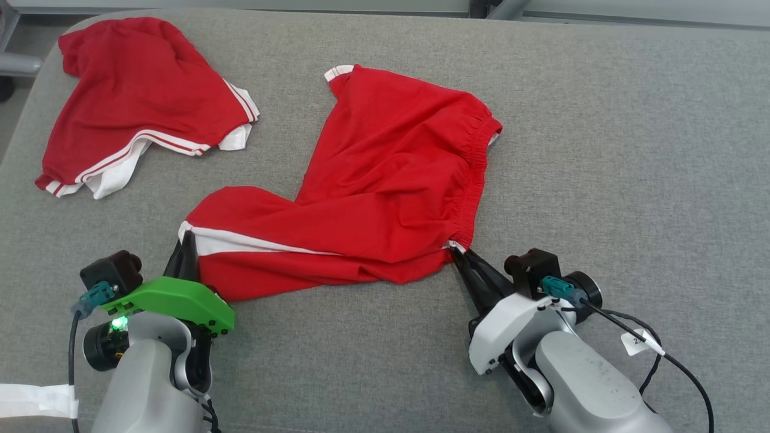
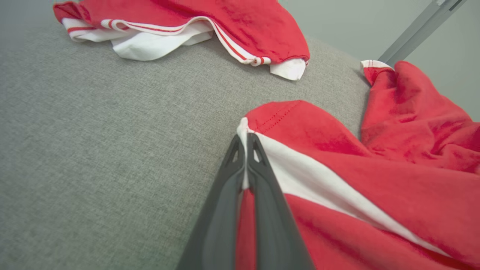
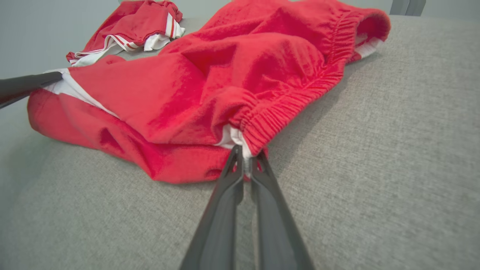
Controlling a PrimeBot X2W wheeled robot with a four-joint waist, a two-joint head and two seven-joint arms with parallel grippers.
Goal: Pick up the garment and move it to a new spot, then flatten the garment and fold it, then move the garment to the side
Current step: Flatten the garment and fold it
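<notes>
Garment (image 1: 385,180) | left fingers (image 1: 185,255) low, pinching hem (image 2: 243,127); right fingers (image 1: 478,276) low, pinching waistband (image 3: 262,127)

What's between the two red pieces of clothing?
Just bare grey surface separates the shorts from the other red garment; the head view shows it plainly.

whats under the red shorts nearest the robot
The red shorts lie on the grey fabric surface, which shows around their edges. Their own bunched layers cover the patch beneath, so whether anything else lies under there cannot be seen.
</notes>
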